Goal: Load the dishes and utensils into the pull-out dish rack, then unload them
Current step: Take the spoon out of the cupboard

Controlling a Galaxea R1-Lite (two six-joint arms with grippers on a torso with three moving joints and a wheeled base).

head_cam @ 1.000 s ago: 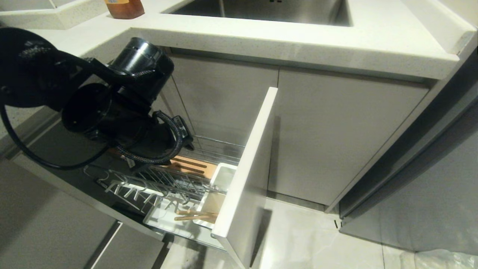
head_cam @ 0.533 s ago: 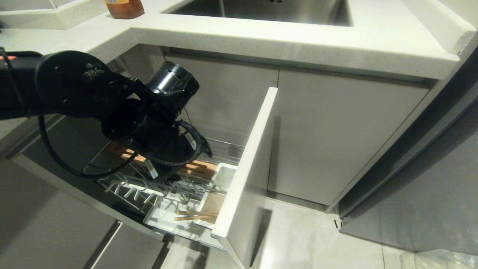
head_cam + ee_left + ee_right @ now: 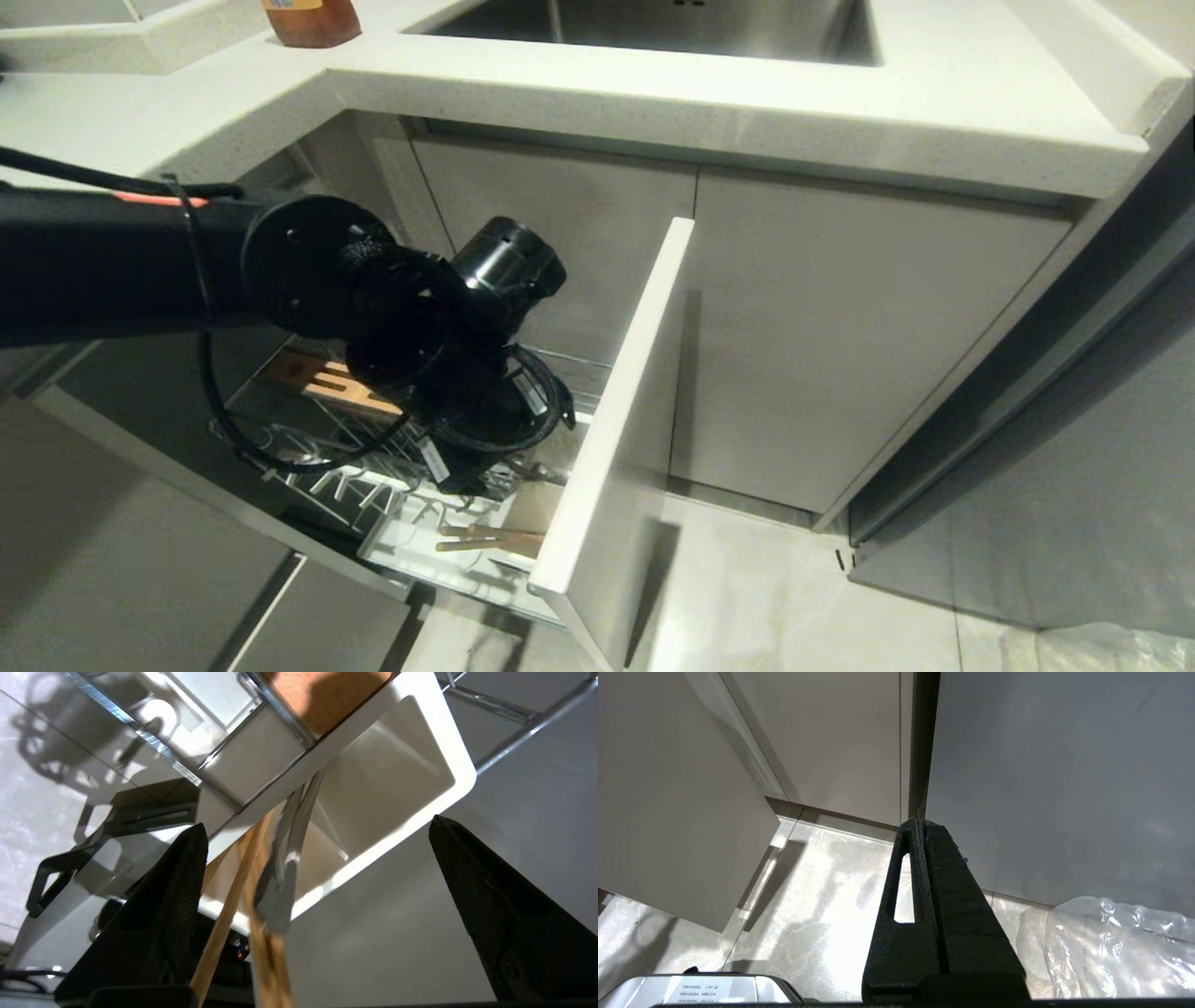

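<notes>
The pull-out dish rack (image 3: pixel 611 439) stands drawn out, its white front panel toward me and its wire basket (image 3: pixel 345 471) and slotted wood strip (image 3: pixel 331 381) behind. My left arm (image 3: pixel 457 401) reaches over it and hides the gripper there. In the left wrist view my left gripper (image 3: pixel 317 823) is open wide around the utensils. Wooden chopsticks (image 3: pixel 233 905) and a slim metal utensil (image 3: pixel 286 872) stand in the white utensil cup (image 3: pixel 420 779), leaning close to one finger (image 3: pixel 177 891). The chopsticks (image 3: pixel 490 537) also show from the head. The dishes are out of view. My right gripper (image 3: pixel 922 823) is shut and empty.
A pale countertop (image 3: pixel 747 103) with a steel sink (image 3: pixel 672 23) overhangs the rack, with an amber jar (image 3: pixel 313 19) at its back left. Closed cabinet doors (image 3: pixel 840 345) stand right of the front panel. A crumpled clear plastic bag (image 3: pixel 1111 942) lies on the tiled floor (image 3: pixel 822 896).
My left arm has swung across the rack from its far left side toward the front panel and lowered over the utensil cup. The rack and chopsticks have stayed put.
</notes>
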